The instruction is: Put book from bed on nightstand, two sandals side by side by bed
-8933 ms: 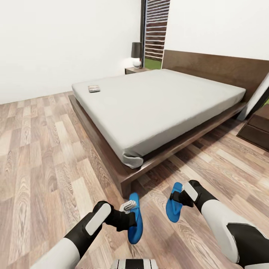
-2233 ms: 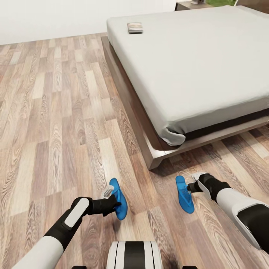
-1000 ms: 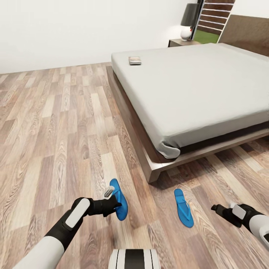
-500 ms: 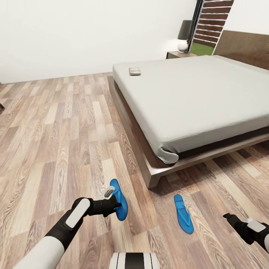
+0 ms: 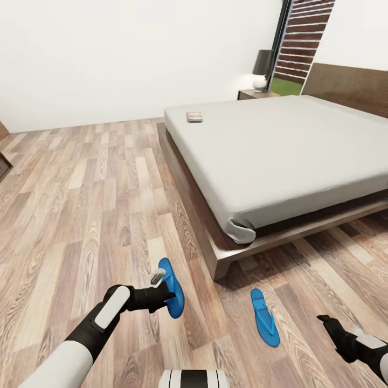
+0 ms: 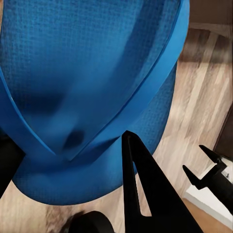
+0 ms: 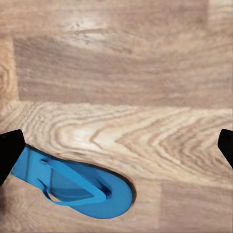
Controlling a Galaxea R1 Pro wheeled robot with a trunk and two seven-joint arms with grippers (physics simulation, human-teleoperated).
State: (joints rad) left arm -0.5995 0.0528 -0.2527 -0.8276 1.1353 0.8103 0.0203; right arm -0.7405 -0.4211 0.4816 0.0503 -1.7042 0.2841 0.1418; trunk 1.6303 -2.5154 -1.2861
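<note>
Two sandals so far apart is the risk: the left gripper [image 5: 161, 288] is clamped on one sandal [image 5: 171, 288], the other sandal [image 5: 265, 317] lies near the bed [image 5: 280, 156] corner, right gripper [image 5: 328, 323] spread empty, so a sloppy drop leaves them mismatched.

A bright blue flip-flop sandal [image 6: 82, 82] with a blue toe strap takes up most of the frame. A black gripper finger [image 6: 141, 194] lies against its lower edge. Light wood-plank floor [image 6: 204, 107] shows at the right.
</note>
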